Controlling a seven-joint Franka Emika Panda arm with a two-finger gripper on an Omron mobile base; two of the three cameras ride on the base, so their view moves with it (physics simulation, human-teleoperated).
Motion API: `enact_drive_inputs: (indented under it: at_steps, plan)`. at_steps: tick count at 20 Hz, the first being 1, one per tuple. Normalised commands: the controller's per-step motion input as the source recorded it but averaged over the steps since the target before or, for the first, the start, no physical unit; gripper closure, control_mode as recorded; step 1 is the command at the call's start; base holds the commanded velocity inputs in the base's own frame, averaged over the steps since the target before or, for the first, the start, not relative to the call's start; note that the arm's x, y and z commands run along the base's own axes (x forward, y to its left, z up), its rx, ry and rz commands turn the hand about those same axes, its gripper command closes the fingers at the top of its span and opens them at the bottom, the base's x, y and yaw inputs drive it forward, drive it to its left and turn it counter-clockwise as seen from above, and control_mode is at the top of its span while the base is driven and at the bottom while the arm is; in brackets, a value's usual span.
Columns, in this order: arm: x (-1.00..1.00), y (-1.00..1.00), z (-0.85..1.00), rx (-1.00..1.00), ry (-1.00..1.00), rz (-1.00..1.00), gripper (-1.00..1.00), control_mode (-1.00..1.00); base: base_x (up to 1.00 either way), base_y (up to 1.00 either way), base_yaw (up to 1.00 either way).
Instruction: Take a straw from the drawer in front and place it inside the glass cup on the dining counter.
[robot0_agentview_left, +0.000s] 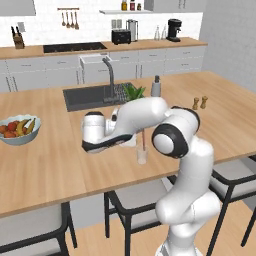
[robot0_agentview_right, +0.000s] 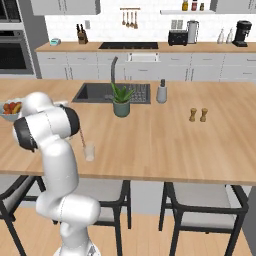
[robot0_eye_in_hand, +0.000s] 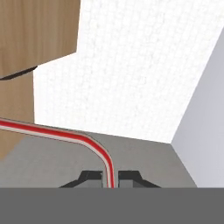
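Thin red straw (robot0_eye_in_hand: 65, 134) pinched between dark fingers (robot0_eye_in_hand: 92, 176) up close; from behind, lower tip just at rim of clear glass (robot0_agentview_left: 142, 156) on wood table (robot0_agentview_left: 50, 165).

A large light-wood dining counter (robot0_agentview_left: 45, 165) is spread across the middle of both base views. A dark inset sink (robot0_agentview_right: 95, 93) is set toward its upper middle. A fruit-filled bowl (robot0_agentview_left: 19, 131) is seen at the left, a small clear glass cup (robot0_agentview_left: 142, 156) near the front edge, a potted green plant (robot0_agentview_right: 121, 101) and grey dispenser bottle (robot0_agentview_right: 161, 92) beside the sink, and two small brown shakers (robot0_agentview_right: 198, 115) at the right.
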Motion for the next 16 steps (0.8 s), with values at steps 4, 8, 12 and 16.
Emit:
enact_drive_inputs:
  at_steps: [4, 8, 12, 16]
  plan:
    - [0.11, 0.00, -0.16, 0.00, -0.02, -0.02, 1.00, -1.00, 0.00, 0.00, 0.00]
    - [0.14, 0.00, -0.16, 0.00, -0.01, 0.00, 1.00, -1.00, 0.00, 0.00, 0.00]
    - [0.08, 0.00, -0.14, 0.00, -0.02, 0.00, 1.00, -1.00, 0.00, 0.00, 0.00]
    - [0.04, 0.00, -0.12, 0.00, -0.03, 0.00, 1.00, -1.00, 0.00, 0.00, 0.00]
